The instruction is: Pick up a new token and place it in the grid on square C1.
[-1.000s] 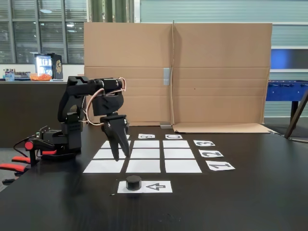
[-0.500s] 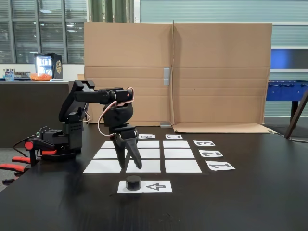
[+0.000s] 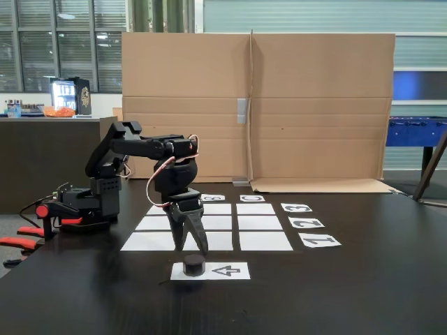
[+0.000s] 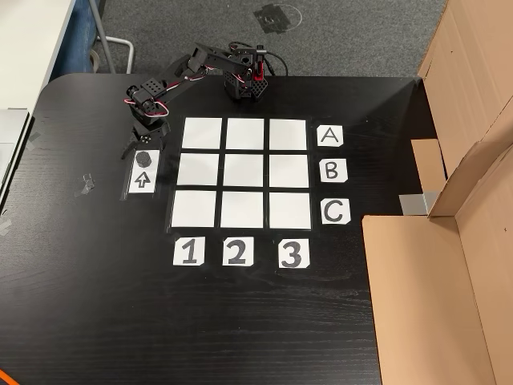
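Token (image 3: 194, 264) sits untouched on arrow sheet (image 3: 230, 270), outside grid (image 4: 244, 172). Gripper (image 3: 191, 246) hovers just above token, jaws spread, grasping nothing. Square C1 (image 4: 195, 208) bare. Left, by my reading: descend, grasp, carry, place. Task barely begun.

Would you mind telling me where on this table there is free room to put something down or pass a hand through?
All nine squares of the grid are bare, square C1 included. The dark table is open below the number labels. It is crowded at the arrow sheet, where the token sits under the open gripper.
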You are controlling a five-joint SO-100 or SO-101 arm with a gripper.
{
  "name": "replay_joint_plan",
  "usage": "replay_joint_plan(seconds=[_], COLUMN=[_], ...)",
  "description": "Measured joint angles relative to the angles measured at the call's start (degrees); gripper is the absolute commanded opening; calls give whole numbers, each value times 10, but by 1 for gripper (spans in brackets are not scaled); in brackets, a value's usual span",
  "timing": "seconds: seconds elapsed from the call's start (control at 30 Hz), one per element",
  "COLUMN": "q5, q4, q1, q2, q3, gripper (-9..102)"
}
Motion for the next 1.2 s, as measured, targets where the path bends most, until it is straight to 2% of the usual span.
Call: replay_joint_plan(seconds=[0.57,0.8,1.2], q5=[0,20,37], q4=[15,15,12], q1=[0,7,13], q2=[-27,-29,-31], q3=[-8,-8,-8], gripper=[56,36,35])
